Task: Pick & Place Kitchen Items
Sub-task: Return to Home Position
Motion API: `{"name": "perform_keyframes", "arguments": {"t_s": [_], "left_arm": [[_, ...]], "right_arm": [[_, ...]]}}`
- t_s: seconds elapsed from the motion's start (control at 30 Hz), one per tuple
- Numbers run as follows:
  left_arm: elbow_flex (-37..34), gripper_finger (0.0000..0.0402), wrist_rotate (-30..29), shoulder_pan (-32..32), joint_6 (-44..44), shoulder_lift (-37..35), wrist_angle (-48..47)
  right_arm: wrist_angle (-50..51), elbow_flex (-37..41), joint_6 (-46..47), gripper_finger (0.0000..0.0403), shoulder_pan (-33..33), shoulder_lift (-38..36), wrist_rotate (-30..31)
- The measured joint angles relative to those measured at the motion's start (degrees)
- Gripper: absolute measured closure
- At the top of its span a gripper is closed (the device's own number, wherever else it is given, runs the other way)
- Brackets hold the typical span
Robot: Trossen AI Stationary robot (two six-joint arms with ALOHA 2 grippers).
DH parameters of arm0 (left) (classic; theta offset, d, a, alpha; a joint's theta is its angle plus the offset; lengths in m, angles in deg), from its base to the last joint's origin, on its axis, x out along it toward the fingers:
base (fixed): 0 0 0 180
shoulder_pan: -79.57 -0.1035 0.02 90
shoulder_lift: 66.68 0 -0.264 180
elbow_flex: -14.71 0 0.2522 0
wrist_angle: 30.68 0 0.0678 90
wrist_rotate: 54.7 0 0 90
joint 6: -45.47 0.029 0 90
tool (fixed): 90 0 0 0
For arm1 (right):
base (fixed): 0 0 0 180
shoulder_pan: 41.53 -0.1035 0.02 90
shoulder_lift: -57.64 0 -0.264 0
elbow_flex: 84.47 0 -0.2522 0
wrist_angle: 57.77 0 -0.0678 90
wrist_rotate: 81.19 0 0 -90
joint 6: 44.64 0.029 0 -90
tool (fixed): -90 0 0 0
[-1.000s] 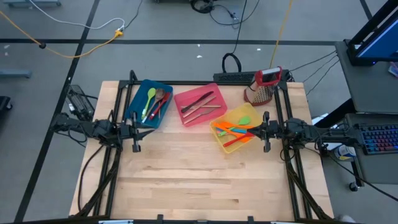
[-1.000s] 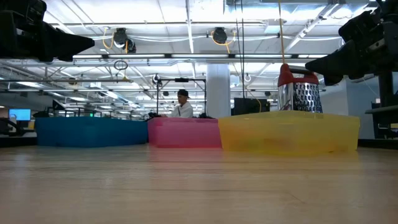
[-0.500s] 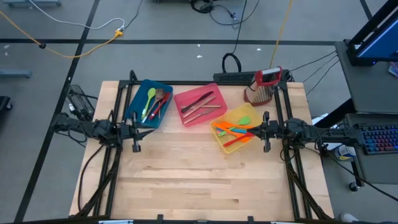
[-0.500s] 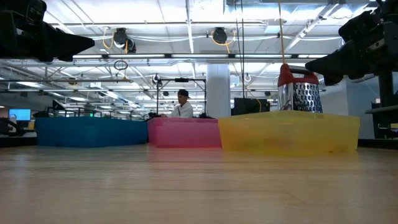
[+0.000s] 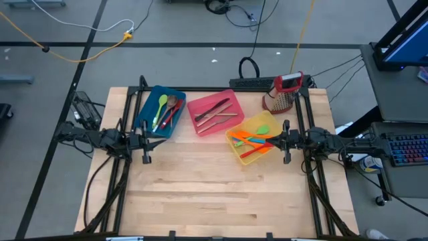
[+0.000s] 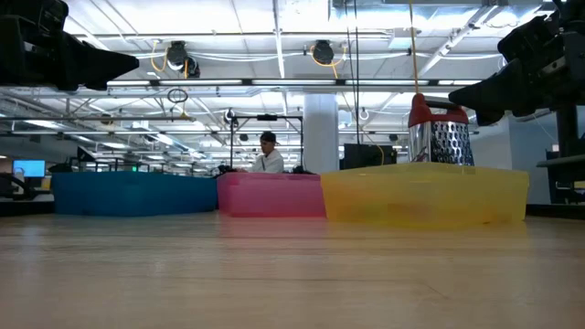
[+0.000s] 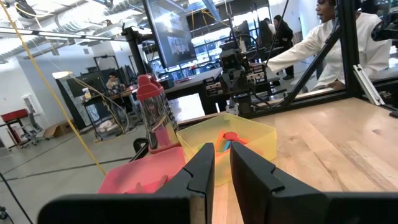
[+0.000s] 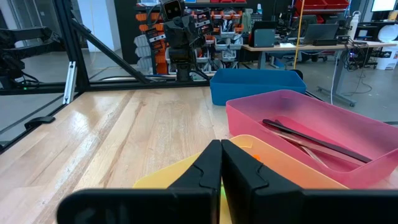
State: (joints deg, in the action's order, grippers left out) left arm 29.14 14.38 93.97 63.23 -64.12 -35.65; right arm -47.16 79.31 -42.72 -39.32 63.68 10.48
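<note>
The left gripper (image 5: 146, 142) is idling at the table's (image 5: 214, 194) 9 o'clock edge, fingers narrowly parted, empty. The right gripper (image 5: 286, 142) is idling at 3 o'clock, fingers closed, empty. The high and wrist views are showing contents: utensils (image 5: 253, 140) are lying in the yellow bin (image 5: 242, 156), green and red ones in the blue bin (image 5: 148, 110), probably cutlery in the pink bin (image 5: 200, 106).

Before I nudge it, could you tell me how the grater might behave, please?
The grater stands upright, tall on a small base, so a high push would probably tip it. Its metal body looks stiff and likely smooth, so perhaps slippery. It stands beside the table's far edge, so it might fall off.
</note>
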Motion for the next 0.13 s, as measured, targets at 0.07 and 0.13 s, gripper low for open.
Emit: {"name": "perform_keyframes", "arguments": {"t_s": [0.07,0.13], "left_arm": [[0.0,0.0346,0.0,-0.02,0.0,0.01,0.01],[0.0,0.0346,-0.01,-0.02,0.0,0.01,0.0]], "right_arm": [[0.0,-0.01,0.0,0.0398,0.0,0.02,-0.01],[0.01,-0.01,0.01,0.0399,0.0,0.02,0.0]]}}
